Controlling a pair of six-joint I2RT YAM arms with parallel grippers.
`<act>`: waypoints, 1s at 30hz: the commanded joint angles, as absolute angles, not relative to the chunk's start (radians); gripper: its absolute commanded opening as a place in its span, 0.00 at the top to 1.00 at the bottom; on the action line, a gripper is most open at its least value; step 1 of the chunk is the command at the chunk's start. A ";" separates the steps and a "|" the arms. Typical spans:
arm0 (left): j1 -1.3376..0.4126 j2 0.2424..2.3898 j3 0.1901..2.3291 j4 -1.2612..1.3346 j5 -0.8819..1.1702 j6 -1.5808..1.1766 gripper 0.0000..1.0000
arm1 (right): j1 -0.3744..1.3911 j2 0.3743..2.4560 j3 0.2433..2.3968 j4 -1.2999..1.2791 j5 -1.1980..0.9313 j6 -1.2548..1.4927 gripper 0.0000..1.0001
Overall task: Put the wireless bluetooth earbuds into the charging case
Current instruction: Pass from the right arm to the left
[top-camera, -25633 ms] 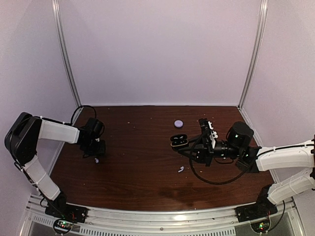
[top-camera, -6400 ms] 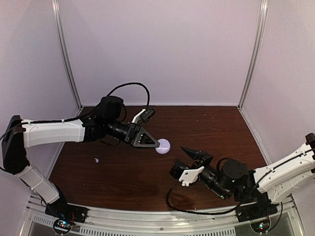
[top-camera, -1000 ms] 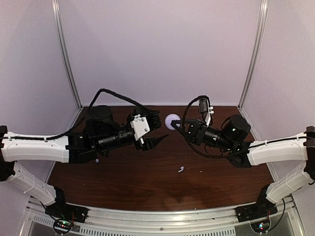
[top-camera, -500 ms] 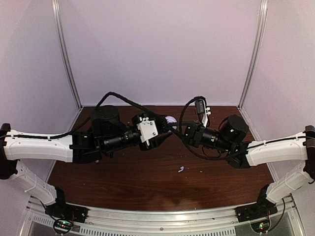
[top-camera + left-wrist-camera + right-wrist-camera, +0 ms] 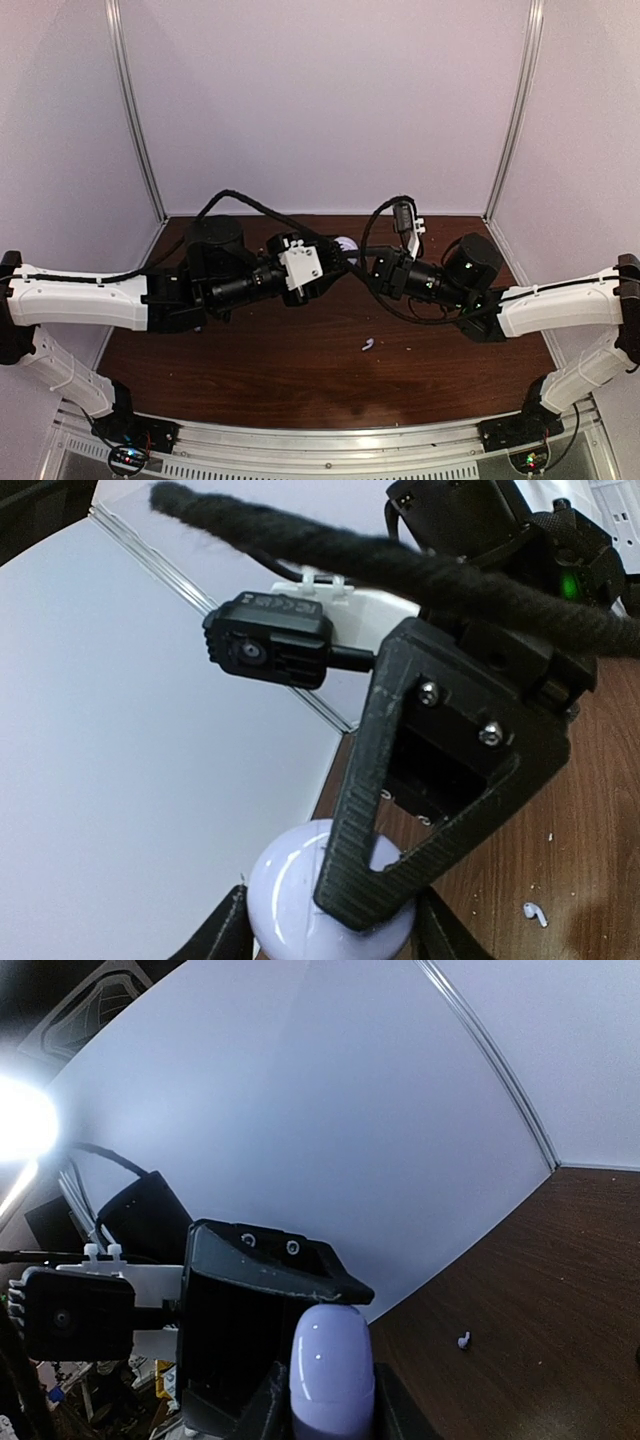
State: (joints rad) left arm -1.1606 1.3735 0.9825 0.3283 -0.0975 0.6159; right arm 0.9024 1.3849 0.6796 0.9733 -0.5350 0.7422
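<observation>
Your left gripper has a finger on each side of the charging case, raised above the table mid-workspace. The fingers are touching-close, but you can't tell if it's actually clamping. Your right gripper is opening around the case, one finger lying across its front. One earbud lies loose on the table, nearer the bases, well apart from the case.

Showed charging case touching both fingers of left tool, crossed by right tool's finger; earbud lying apart on bench.
</observation>
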 commanded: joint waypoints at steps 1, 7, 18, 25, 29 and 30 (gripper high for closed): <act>-1.170 1.368 1.008 0.349 -0.106 0.627 0.58 | 0.917 1.380 0.708 0.982 -0.561 0.740 0.63; -1.170 1.345 0.985 0.388 -0.136 0.616 0.62 | 0.916 1.359 0.693 0.949 -0.533 0.717 0.57; -1.170 1.332 0.974 0.400 -0.145 0.615 0.64 | 0.910 1.337 0.668 0.947 -0.486 0.715 0.68; -1.170 1.333 0.976 0.391 -0.141 0.616 0.65 | 0.905 1.341 0.666 0.958 -0.480 0.725 0.73; -1.169 1.341 0.980 0.373 -0.131 0.624 0.64 | 0.903 1.346 0.671 0.961 -0.489 0.729 0.72; -1.170 1.343 0.982 0.372 -0.133 0.626 0.64 | 0.902 1.349 0.673 0.963 -0.495 0.732 0.71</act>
State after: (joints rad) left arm -1.1660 1.3548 0.9817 0.3405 -0.1352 0.6189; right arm 0.9089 1.3609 0.6807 0.9386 -0.4965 0.7288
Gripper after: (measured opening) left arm 0.506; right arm 0.276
